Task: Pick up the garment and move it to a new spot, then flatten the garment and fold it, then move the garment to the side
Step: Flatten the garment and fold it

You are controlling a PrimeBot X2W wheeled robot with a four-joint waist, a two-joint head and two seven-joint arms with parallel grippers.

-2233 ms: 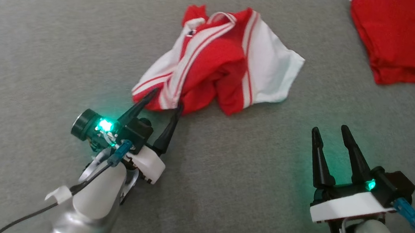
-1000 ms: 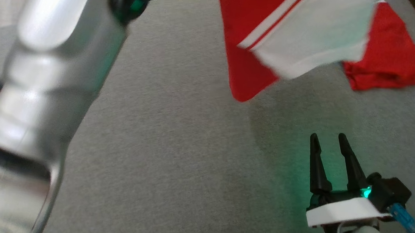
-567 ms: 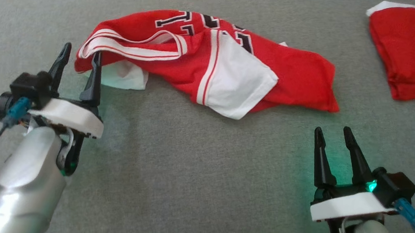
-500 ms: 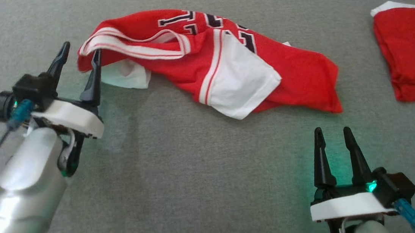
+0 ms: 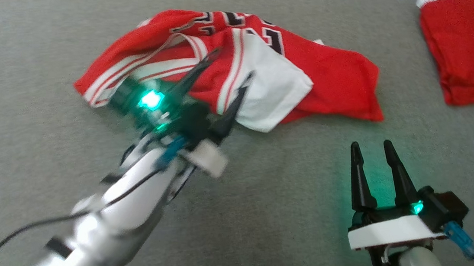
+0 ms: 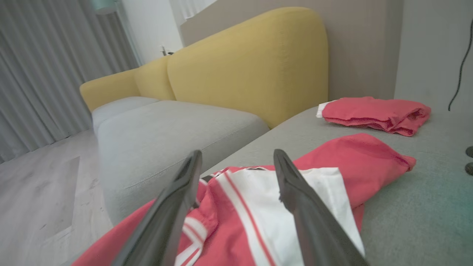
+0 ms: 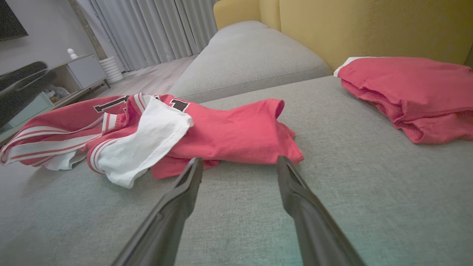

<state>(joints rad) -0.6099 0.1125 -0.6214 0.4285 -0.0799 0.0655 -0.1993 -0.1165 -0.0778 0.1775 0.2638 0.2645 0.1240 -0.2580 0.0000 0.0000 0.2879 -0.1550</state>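
One garment: a crumpled red jersey [image 5: 338, 77] of soft fabric with white panels, red-and-white striped trim and dark numerals, lying loose on the grey woven sofa seat [image 5: 276, 223].
Long axis: it runs across the head view from the robot's left to its right, roughly level.
Ends: the striped trim bunches at the robot's left end, and a plain red, rumpled end points toward the robot's right.
Numerals: these sit along the far side, face up and partly lost in folds.
White panel [image 5: 275, 93]: a flap over the near middle of the jersey, with its lower corner pointing toward the robot.
Left gripper [image 5: 233, 63]: it is blurred in the head view and reaches in from the near left. Its two dark fingers stand wide apart over the jersey's middle. In the left wrist view [image 6: 237, 155] the white panel [image 6: 266, 207] lies between and below the fingers, with nothing pinched. Whether the tips touch the cloth cannot be told.
Right gripper [image 5: 371, 144]: its fingers are spread wide and hold nothing. It hangs over bare seat on the near side of the jersey's right end. In the right wrist view [image 7: 239, 160] the plain red end [image 7: 229, 129] lies just beyond the fingertips.
Second cloth: a folded red garment [image 5: 466, 51] with a white edge lies at the seat's far right, well apart from the jersey.
Backrest: a mustard-yellow upholstered back [image 6: 251, 66] rises behind the seat.
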